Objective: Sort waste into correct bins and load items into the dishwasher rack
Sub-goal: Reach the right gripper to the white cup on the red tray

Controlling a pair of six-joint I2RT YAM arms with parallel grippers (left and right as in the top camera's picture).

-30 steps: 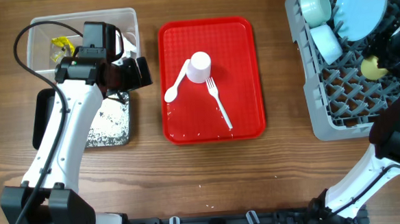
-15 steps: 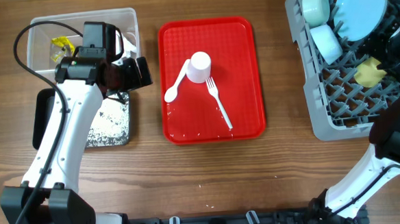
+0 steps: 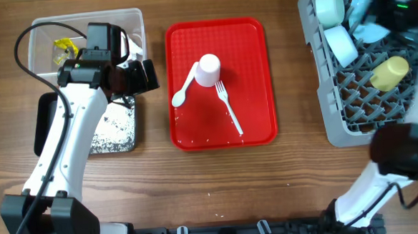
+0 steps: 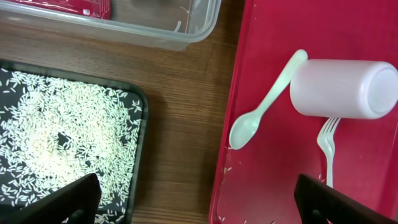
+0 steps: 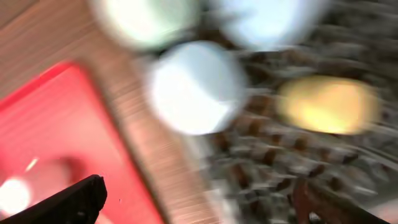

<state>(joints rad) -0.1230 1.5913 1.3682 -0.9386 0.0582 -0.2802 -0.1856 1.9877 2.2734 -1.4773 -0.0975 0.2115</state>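
The yellow cup (image 3: 389,72) lies in the grey rack (image 3: 332,118), near two blue bowls (image 3: 340,45). The rack's right side is cut off. A blue plate (image 3: 361,12) is partly hidden behind the right arm, which is just a blur at the top. The right wrist picture is all fuzzy too. The right gripper (image 5: 199,190) hangs over the rack, fingers wide apart and empty.

The white cup (image 3: 208,69), spoon (image 3: 186,87) and fork (image 3: 228,107) lie on the red tray (image 3: 251,36). The left gripper (image 4: 198,183) hangs between that tray and the black tray (image 4: 140,124) of rice (image 4: 62,137), wide open, holding nothing.
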